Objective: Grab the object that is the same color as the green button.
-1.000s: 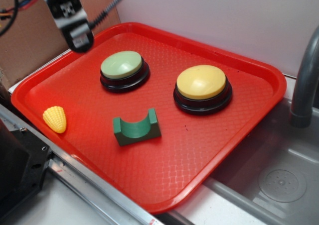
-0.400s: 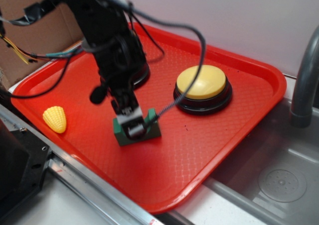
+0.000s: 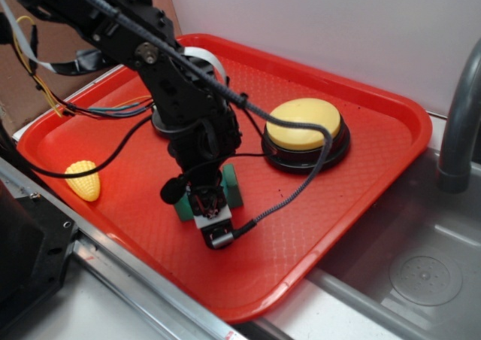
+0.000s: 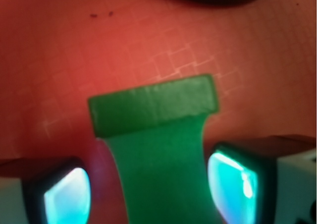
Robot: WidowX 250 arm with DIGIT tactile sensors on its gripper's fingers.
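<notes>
The dark green block (image 4: 158, 149) is seen lying on the red tray (image 3: 316, 227), directly under the gripper (image 3: 207, 204) and between its two fingers. In the wrist view its grooved middle runs as a narrower green band straight away from the camera, ending in a wider raised end wall that lies crosswise at the far end; the groove is thus lined up along the gap between the fingers, and the block's long axis runs the same way. The near end of the block is cut off by the lower edge of that view. The fingers (image 4: 233, 184) are held apart, one on each side of the narrow band, with their glowing teal pads facing it; the right pad is seen just beside the green surface, and a thin strip of red tray shows between the left pad and the block. Whether either pad touches cannot be told.

Beyond the gripper and a little to one side, the yellow dome button (image 3: 304, 123) stands on its black base. The green button is almost wholly hidden behind the arm. Well apart on the gripper's other side, near the tray's rim, the yellow toy corn (image 3: 83, 180) is lying. A grey sink (image 3: 421, 272) adjoins the tray.
</notes>
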